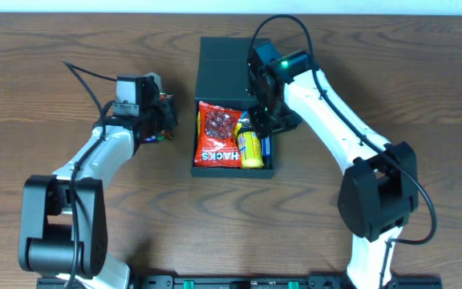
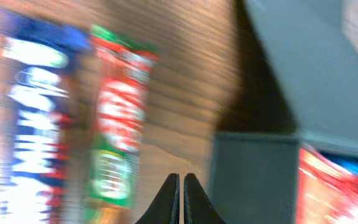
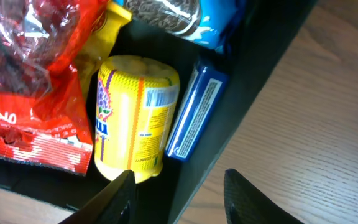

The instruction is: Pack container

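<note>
1. The container (image 1: pixel 223 72) sits open at the middle of the desk (image 1: pixel 70 48), with its lid flap laid back on the far side.
2. The right fingers (image 3: pixel 179 177) stand partly open and grip nothing. One is above the container, over the foot of a yellow packet (image 3: pixel 132 115). The other is outside, over the desk, with the container's right wall (image 3: pixel 229 124) below, between them.
3. Beside the yellow packet stands a thin blue packet (image 3: pixel 194 118), and on its other side lies a red bag (image 1: pixel 217 132) whose white letters read "HACKS" (the start may be hidden).
4. The left fingers (image 2: pixel 181 186) are pressed together on nothing, above the desk to the left of the container.
5. Beyond them lie a blue bar (image 2: pixel 39 118) and a red-and-green bar (image 2: pixel 118 118), their writing too blurred to read.
</note>
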Controlling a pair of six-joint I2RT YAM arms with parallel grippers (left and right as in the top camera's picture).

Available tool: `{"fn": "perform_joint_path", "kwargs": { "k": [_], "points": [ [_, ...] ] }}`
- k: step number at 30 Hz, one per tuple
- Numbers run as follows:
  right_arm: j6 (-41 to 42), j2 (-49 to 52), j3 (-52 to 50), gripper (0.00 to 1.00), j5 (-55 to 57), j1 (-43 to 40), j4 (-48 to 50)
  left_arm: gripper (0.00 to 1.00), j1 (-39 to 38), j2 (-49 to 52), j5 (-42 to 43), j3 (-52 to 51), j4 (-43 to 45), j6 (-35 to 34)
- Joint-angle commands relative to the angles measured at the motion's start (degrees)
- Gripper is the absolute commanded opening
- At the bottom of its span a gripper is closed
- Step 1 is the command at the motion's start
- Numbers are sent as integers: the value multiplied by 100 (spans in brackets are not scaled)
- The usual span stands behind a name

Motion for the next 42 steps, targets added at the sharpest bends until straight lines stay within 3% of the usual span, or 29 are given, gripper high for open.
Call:
{"fn": "perform_joint_path", "kwargs": {
  "k": [1, 2, 5, 9, 17, 22, 25, 42],
  "points": [
    [66, -13, -20, 48, 33, -109, 70, 7, 28, -164, -1259, 90, -2, 597],
    [66, -13, -20, 49, 33, -125, 98, 9, 22, -164, -1353, 90, 0, 726],
    [63, -13, -20, 50, 33, -144, 177, 38, 7, -162, -1327, 90, 2, 787],
    [57, -13, -20, 51, 48, -155, 284, 52, -79, -37, -1329, 90, 17, 922],
    [46, -129, -17, 45, -289, -671, 350, 42, -164, 289, -1303, 90, 229, 1137],
    [-181, -280, -17, 47, -680, -1047, 428, 39, -164, 304, -1285, 90, 339, 1344],
    [-181, -282, -17, 49, -682, -1196, 439, 33, -175, 485, -1276, 90, 348, 1381],
    [-697, -282, -17, 52, -1196, -1204, 457, 35, -326, 1082, -1202, 90, 767, 1670]
  ]
}}
